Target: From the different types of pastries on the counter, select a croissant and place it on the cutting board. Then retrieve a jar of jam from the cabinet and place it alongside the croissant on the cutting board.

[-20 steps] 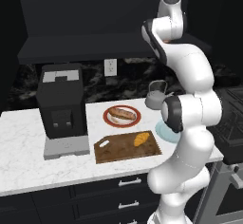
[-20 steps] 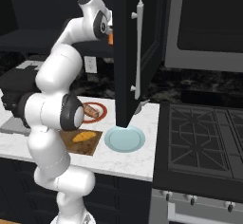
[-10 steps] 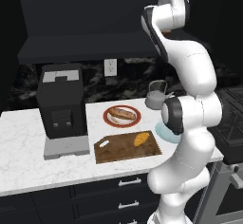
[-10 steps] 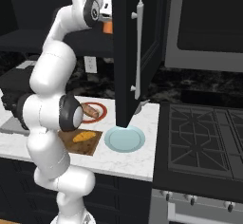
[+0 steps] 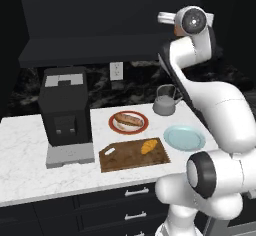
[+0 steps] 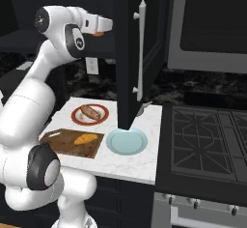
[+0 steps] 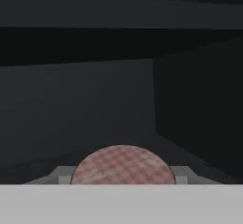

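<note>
My gripper [image 6: 102, 31] is raised beside the dark cabinet [image 6: 128, 9], shut on the jar of jam [image 6: 99, 34], of which an orange sliver shows under the hand. In the hand view the jar's reddish checked top [image 7: 122, 163] sits between the fingers [image 7: 59, 176], facing the dark shelf. The golden croissant [image 5: 148, 146] [image 6: 84, 138] lies on the right part of the wooden cutting board [image 5: 120, 157] [image 6: 55, 144]. The long brown bun [image 5: 129, 120] [image 6: 89, 112] rests on its red-rimmed plate behind the board.
The open cabinet door [image 6: 140, 53] hangs just right of the hand. A pale blue plate [image 5: 184, 137] [image 6: 126, 141] lies right of the board, a grey kettle [image 5: 165, 102] behind it, a black coffee machine [image 5: 65, 112] at the left. A stove [image 6: 207, 140] adjoins the counter.
The hand rose higher along the cabinet, then came back down a little, with the orange jar staying in it. Croissant, board and plates have not moved.
</note>
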